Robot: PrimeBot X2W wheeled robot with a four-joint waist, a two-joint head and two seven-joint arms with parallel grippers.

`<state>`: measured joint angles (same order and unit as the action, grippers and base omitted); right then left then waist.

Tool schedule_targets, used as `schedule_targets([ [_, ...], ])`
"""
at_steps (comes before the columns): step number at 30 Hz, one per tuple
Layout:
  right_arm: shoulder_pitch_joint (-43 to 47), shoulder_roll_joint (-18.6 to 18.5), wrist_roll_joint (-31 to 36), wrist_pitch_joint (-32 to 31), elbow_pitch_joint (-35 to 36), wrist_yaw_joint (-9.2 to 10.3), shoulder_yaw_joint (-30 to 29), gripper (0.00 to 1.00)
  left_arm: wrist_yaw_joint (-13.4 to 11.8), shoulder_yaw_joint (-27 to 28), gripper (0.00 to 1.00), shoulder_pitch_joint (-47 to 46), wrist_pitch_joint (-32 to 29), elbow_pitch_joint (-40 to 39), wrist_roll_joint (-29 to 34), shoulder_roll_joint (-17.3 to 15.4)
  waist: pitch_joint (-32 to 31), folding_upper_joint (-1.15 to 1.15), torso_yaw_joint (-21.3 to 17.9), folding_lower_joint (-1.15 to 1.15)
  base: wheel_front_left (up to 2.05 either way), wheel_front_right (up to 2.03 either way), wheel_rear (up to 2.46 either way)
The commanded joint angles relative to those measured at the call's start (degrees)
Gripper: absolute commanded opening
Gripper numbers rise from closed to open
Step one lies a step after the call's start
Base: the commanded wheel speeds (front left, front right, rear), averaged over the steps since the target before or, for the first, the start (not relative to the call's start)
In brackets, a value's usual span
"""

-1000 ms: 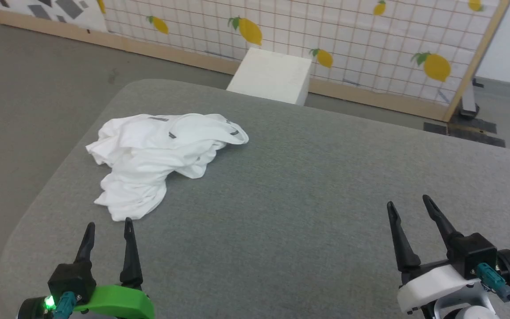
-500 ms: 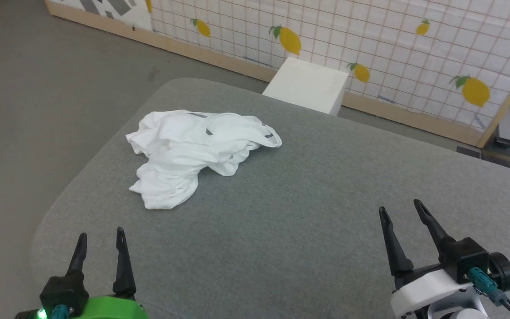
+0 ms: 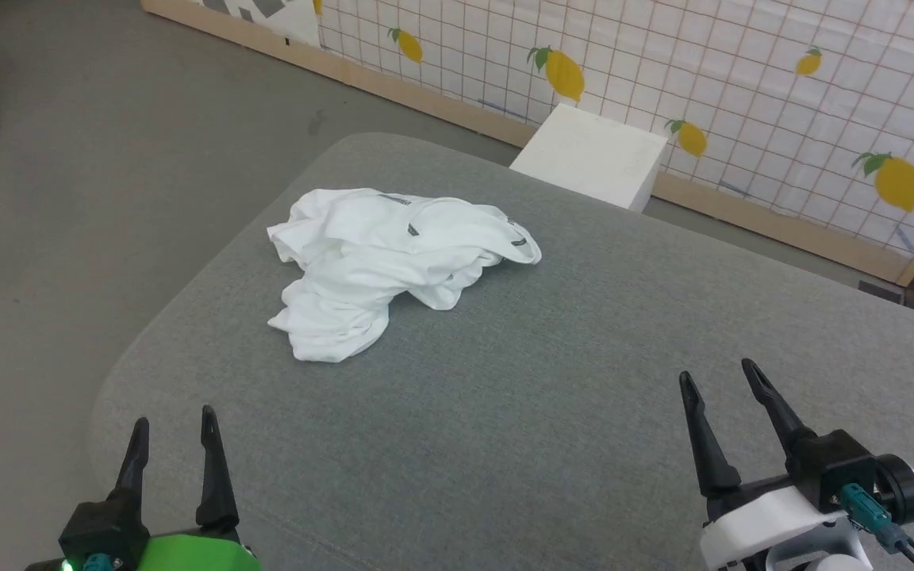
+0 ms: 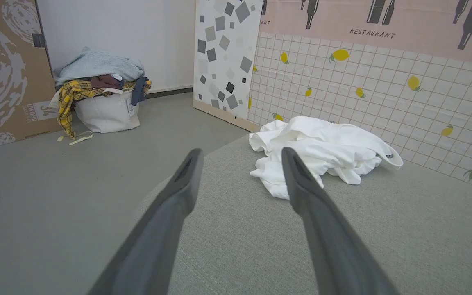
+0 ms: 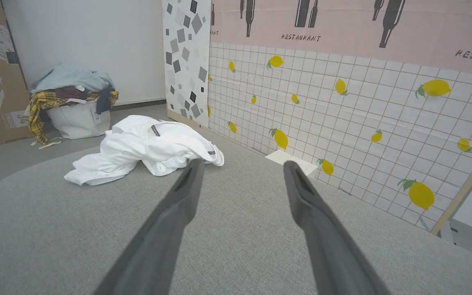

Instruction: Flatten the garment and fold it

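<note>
- Looking down from the head, we found the shirt [image 3: 393,262] crumpled in a heap on the far left part of the tabletop [image 3: 552,396], close to its left edge, with neither claw touching it.
- The left claw [image 3: 173,415] was the nearer one. The shirt lay ahead of it and a little to its right, with bare grey surface between them.
- The right claw [image 3: 716,369] stood well apart from the shirt, which lay ahead and far off to its left.
- Both claws were spread wide and held nothing, poised over the near side of the tabletop.
- The heap ran longest from a near-left lobe to a far-right edge where dark stitching showed. We judged that near lobe the likeliest first grip for the left claw.
- The tabletop was covered in grey woven cloth and had rounded corners.
- A white box [image 3: 592,155] stood just beyond the far edge, by a lemon-patterned wall panel [image 3: 743,71]. A bag [image 4: 105,112] heaped with clothes sat on the grey floor [image 3: 108,159].
</note>
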<state>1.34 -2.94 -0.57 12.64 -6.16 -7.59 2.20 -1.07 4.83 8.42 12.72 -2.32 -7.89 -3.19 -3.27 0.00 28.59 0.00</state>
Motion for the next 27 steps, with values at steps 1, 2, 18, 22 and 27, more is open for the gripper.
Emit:
schedule_targets([
  [1, 0.5, 0.05, 0.04, 0.75, -0.26, 0.09, 0.06, 1.0, -0.19, 0.16, 1.0, 1.04, 0.66, -0.11, -0.45, 0.28, 0.15, 0.0, 0.52, 0.0, 0.0, 0.0, 0.0],
  [2, 0.47, 0.05, 0.09, 0.88, -0.3, 0.09, 0.07, 1.0, -0.23, 0.17, 1.0, 1.06, 0.79, -0.08, -0.58, 0.28, 0.2, 0.0, 0.78, 0.0, 0.0, 0.0, 0.0],
  [18, -0.28, 0.06, 0.46, 2.36, -0.94, 0.1, 0.49, 1.0, -0.45, 0.88, 1.0, 1.26, 2.28, 0.26, -1.93, 0.32, 0.89, 0.0, 3.59, 0.0, 0.0, 0.0, 0.0],
  [22, -0.4, 0.06, 0.65, 2.36, -0.72, 0.1, 0.6, 1.0, -0.43, 0.94, 1.0, 1.23, 2.28, 0.27, -1.93, 0.32, 0.95, 0.0, 3.27, 0.0, 0.0, 0.0, 0.0],
  [27, -0.48, 0.06, 0.79, 2.36, -0.72, 0.1, 0.62, 1.0, -0.33, 1.07, 1.0, 1.12, 2.28, 0.25, -1.94, 0.32, 1.05, 0.0, 2.86, 0.0, 0.0, 0.0, 0.0],
])
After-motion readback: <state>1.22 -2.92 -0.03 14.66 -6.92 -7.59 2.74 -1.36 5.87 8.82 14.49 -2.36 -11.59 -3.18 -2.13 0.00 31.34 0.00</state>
